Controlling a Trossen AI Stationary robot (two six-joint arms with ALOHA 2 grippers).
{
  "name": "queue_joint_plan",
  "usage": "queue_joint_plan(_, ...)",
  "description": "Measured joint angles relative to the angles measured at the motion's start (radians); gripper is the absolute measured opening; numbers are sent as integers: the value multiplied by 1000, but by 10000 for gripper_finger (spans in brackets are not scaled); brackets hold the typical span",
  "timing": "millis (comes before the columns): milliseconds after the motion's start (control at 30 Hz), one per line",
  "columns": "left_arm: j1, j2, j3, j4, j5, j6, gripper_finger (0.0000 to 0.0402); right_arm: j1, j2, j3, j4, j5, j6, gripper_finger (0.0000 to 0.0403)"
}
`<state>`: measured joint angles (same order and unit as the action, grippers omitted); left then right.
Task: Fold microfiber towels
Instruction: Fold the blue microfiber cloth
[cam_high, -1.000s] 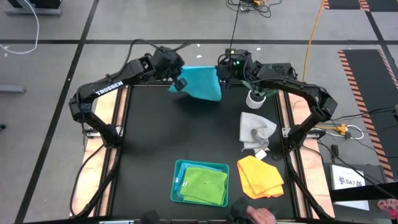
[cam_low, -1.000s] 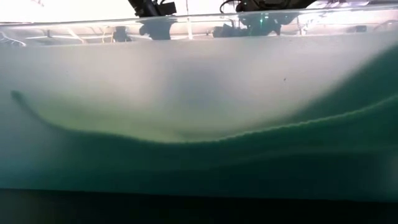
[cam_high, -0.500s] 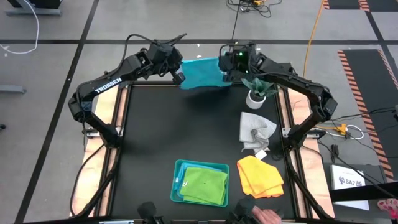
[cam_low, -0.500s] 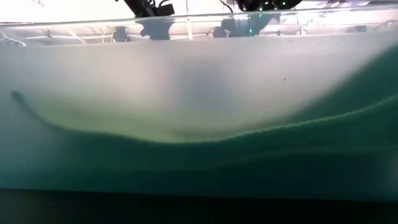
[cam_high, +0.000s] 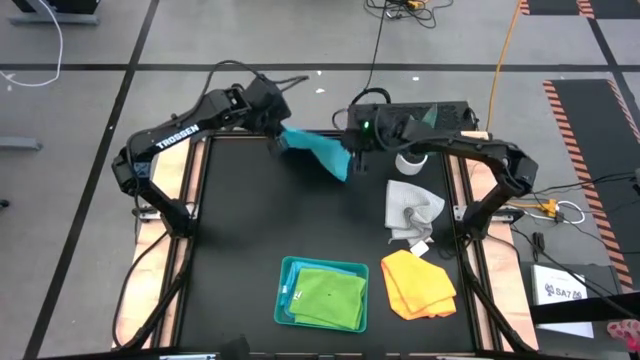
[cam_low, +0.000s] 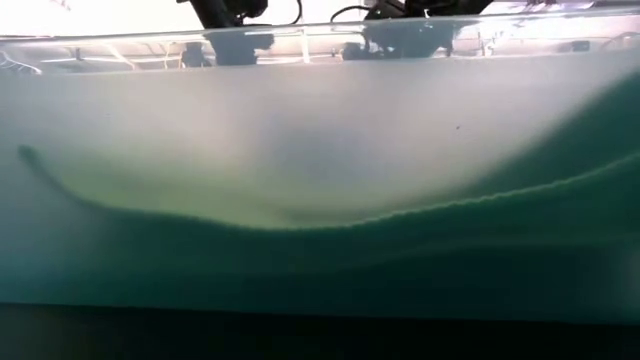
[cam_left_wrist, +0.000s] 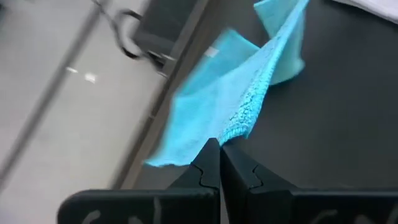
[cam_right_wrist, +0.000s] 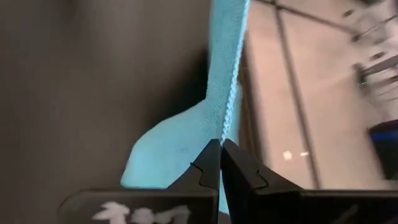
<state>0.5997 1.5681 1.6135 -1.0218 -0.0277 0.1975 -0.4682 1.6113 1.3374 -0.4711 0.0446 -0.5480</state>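
At the far edge of the table (cam_high: 240, 240), you are holding one turquoise towel (cam_high: 315, 150) clear of the surface between both arms: the left pincer (cam_high: 279, 140) is pinching one end of its upper edge and the right pincer (cam_high: 348, 160) is pinching the other end, so the cloth is hanging in a sagging, slightly twisted strip between them. Both wrist views are confirming this: each pair of fingers is pressed together on a hemmed edge of the towel (cam_left_wrist: 249, 106) (cam_right_wrist: 217, 106), with the rest draping away over the dark table. Holding it by two points along one edge is probably letting it hang out before it is laid down for folding. Nearer the front, the lime green towel (cam_high: 330, 298) is lying in the teal tray (cam_high: 287, 292), looking already folded; the yellow-orange towel (cam_high: 418, 284) is lying just beside the tray, and the grey-white towel (cam_high: 410, 208) is lying crumpled beyond it, both apparently waiting. The low view is blocked by something close to the lens, so it is adding nothing.
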Motion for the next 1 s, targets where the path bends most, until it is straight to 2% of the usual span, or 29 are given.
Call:
queue_joint_plan(133, -39, -2, -54, -57, 55, -41, 3, 75, -1, -73, 32, -71, 117, 0)
queue_joint_plan(400, -154, -2, -364, 20, 120, -167, 4, 186, 1, -197, 134, -151, 328, 0)
queue_joint_plan(533, -216, -2, -471, 64, 171, -239, 5, 230, 1, -250, 231, -249, 451, 0)
queue_joint_plan(700, -281, -3, -547, 174, 209, -300, 5, 279, 1, -316, 346, -361, 605, 0)
queue_joint_plan(867, -319, -3, -565, 230, 187, -343, 6, 318, 1, -365, 381, -359, 746, 9)
queue_joint_plan(1000, -336, -3, -567, 226, 174, -346, 7, 348, 1, -396, 399, -350, 813, 36)
